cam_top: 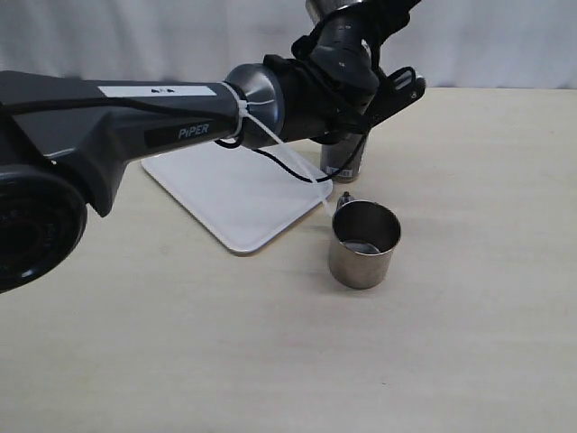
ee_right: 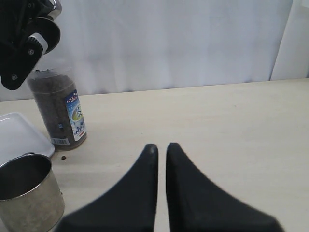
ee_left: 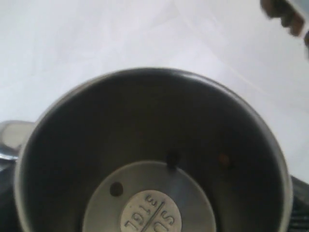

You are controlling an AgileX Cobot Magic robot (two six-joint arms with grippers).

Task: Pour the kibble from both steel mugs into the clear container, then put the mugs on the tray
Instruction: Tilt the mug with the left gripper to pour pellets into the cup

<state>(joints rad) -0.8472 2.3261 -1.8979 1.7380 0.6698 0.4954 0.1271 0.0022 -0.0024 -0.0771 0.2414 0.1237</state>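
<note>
Two steel mugs are in view.

1. Held mug [ee_left: 154, 145]: it sits between the fingers of the left gripper [cam_top: 335, 20], which is spread wide and clamped around the mug wall. The mug is tipped so that the left wrist camera looks straight into its mouth. A few pellets of kibble [ee_left: 116, 188] cling to the inner base and wall. In the exterior view, this gripper is raised above the clear container [ee_right: 58, 111].

2. Standing mug [cam_top: 363, 244]: it is upright on the table [cam_top: 451, 343], just off the right corner of the tray [cam_top: 225, 194], with its handle turned toward the clear container.

The clear container stands upright on the table, near the tray rim but apart from it. Brown kibble fills it almost to the top. Its label and barcode face the right wrist camera. One stray pellet [ee_right: 63, 157] lies on the table just beside its base.

The right gripper [ee_right: 161, 153] has its fingers drawn together, leaving only a thin slit, and nothing is between them. It sits well above the table, to the side of the standing mug.
</note>
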